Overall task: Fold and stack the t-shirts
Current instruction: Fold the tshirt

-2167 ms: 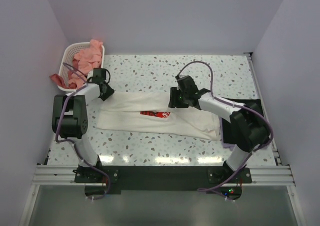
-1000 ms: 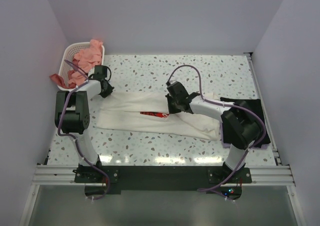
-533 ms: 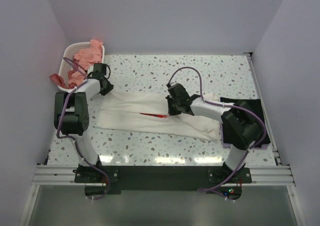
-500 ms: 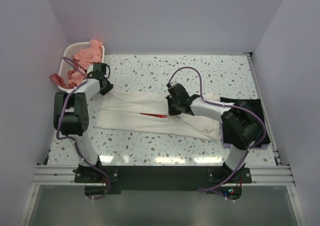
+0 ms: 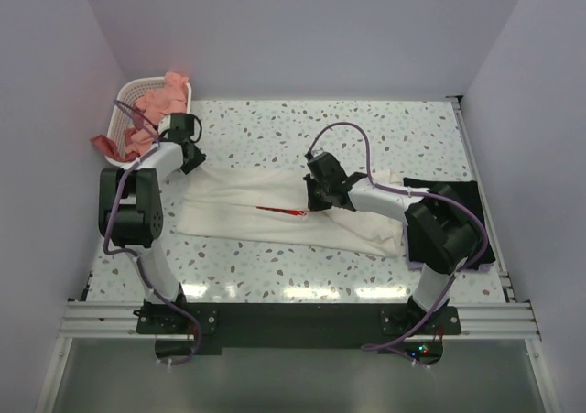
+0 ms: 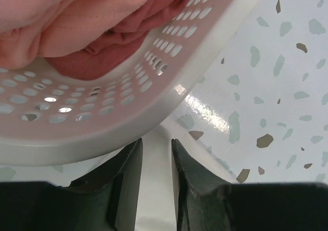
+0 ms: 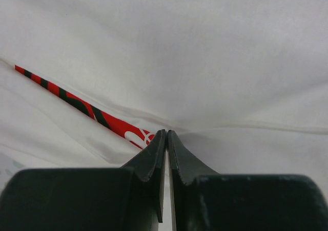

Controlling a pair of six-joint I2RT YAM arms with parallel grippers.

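The cream-white t-shirt with the red print (image 5: 240, 213) is lying as a long folded band across the middle of the speckled table (image 5: 385, 134), and I am seeing table surface running along both its long edges. The fingers of the right gripper (image 7: 166, 134) are clenching a crease beside the print. Those of the left gripper (image 6: 156, 145) are open at the shirt's far-left corner, crowding the white perforated plastic basket (image 6: 154, 100) holding salmon-pink t-shirts (image 5: 157, 109).

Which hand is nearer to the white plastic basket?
Left. The left hand is close beside the basket, just under its rim. The right hand is far off at mid-table, on the cream t-shirt.
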